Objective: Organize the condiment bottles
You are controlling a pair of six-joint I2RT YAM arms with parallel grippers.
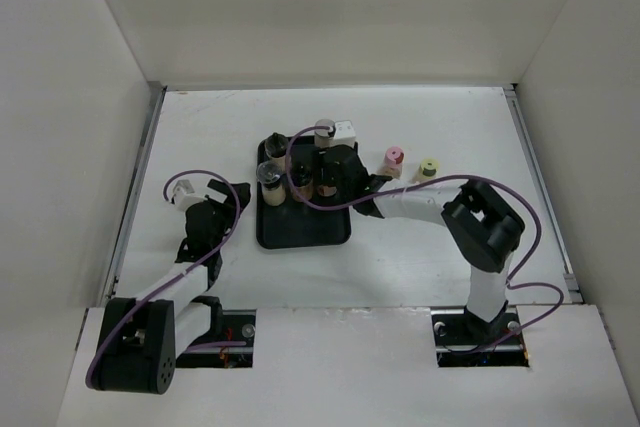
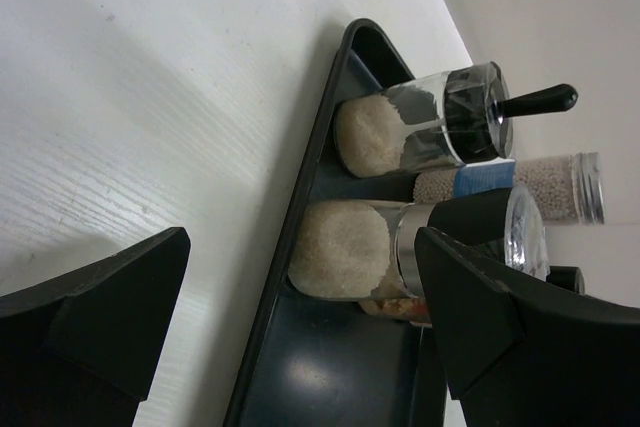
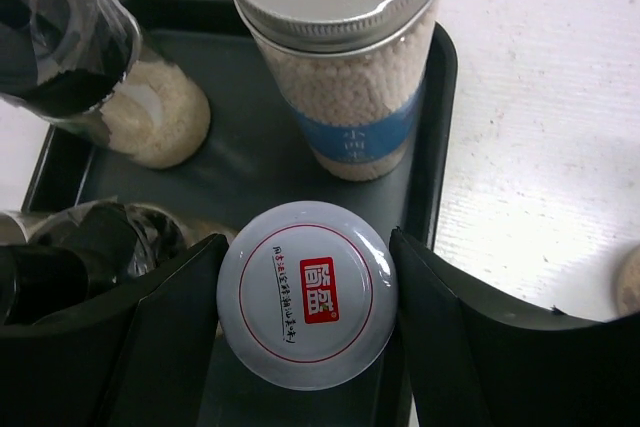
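A black tray [image 1: 300, 229] holds several condiment bottles. The tallest one, with a blue label band [image 1: 323, 131], stands at the tray's far side and also shows in the right wrist view [image 3: 345, 67]. My right gripper [image 1: 340, 169] reaches over the tray's right side. In the right wrist view, the right gripper [image 3: 307, 239] is shut on a pale-capped bottle [image 3: 307, 297] with red print, both fingers touching the cap. A pink-capped bottle [image 1: 394, 159] and a yellow-green-capped one [image 1: 427, 169] stand on the table right of the tray. My left gripper [image 1: 222, 202] is open and empty, left of the tray.
In the left wrist view the tray's left rim [image 2: 290, 277] lies between the open fingers, with a clear-capped bottle [image 2: 350, 247] and a black lever-capped bottle [image 2: 420, 127] just inside it. The white camera on my right gripper is beside the tall bottle. White walls enclose the table.
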